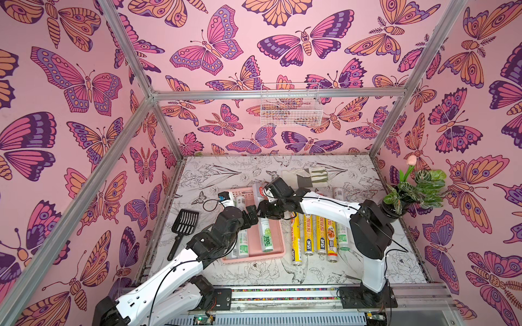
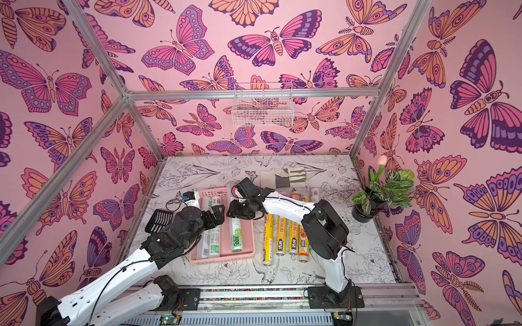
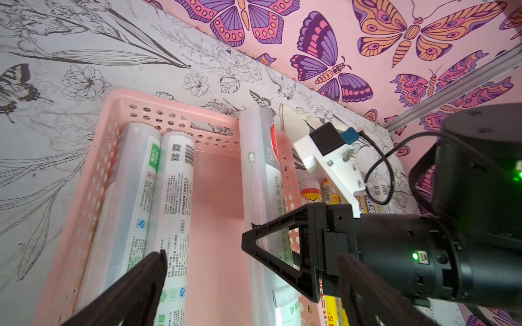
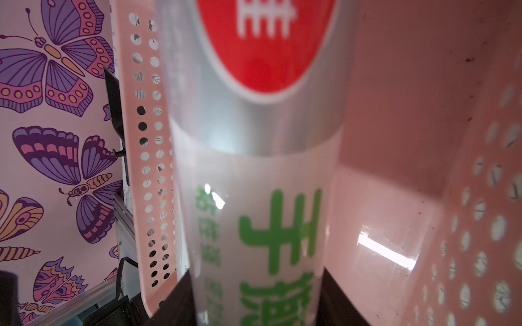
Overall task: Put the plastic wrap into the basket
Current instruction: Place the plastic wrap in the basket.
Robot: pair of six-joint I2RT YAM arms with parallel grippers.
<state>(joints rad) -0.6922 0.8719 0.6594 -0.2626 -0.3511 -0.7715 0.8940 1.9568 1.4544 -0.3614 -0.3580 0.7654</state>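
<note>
- Two whitish rolls [image 3: 169,197] of plastic wrap flat in the basket [image 1: 254,258], side by side along its left wall.
- Third whitish roll [image 1: 266,237] clamped in the right gripper [image 1: 265,212] — near end low inside the basket, far end overhanging the far rim, so tilted and not yet released.
- Left gripper [image 1: 252,216] just beside it over the basket, fingers spread wide, empty.
- Four yellow rolls [image 1: 308,237] and one last whitish roll [image 1: 338,194] on the table [image 1: 282,276] right of the basket — by this count under halfway, five placements left after this one.
</note>
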